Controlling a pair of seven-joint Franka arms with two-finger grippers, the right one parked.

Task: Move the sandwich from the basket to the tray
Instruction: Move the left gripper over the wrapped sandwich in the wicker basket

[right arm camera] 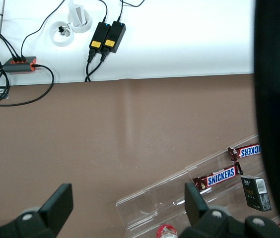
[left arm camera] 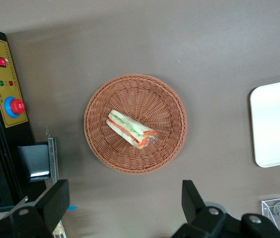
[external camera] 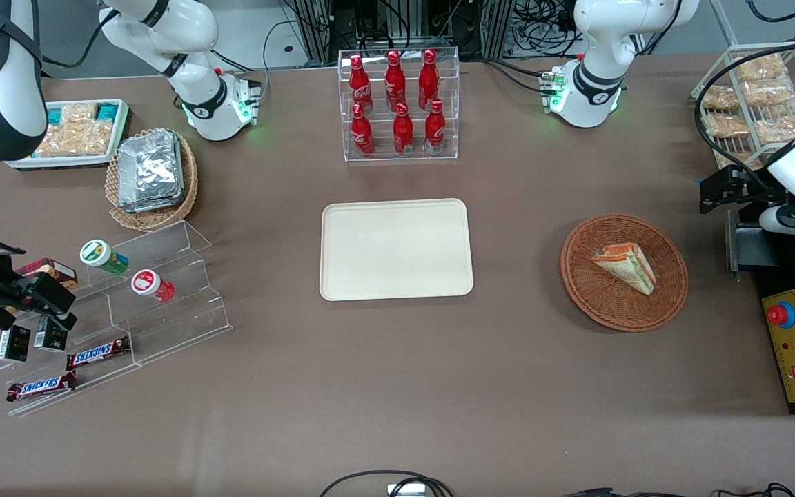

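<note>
The sandwich (external camera: 624, 266) (left arm camera: 130, 130), a white-bread wedge with orange and green filling, lies in the round reddish-brown basket (external camera: 597, 304) (left arm camera: 165, 99). The cream tray (external camera: 396, 248) (left arm camera: 276, 124) rests flat at mid-table with nothing on it, a short way from the basket toward the parked arm's end. My gripper (external camera: 715, 190) (left arm camera: 125, 203) hangs high above the table, off the basket's rim toward the working arm's end. It is open, its black fingers (left arm camera: 55, 198) are wide apart, and only bare tablecloth shows between them.
A black-and-yellow control box with a red button (external camera: 794, 345) (left arm camera: 3, 84) lies close to the basket at the table's end. A wire rack of snack packs (external camera: 749, 103) and a clear rack of red bottles (external camera: 399, 103) stand farther back. Foil packets in a tan basket (external camera: 152, 176) and acrylic steps (external camera: 128, 304) sit near the parked arm.
</note>
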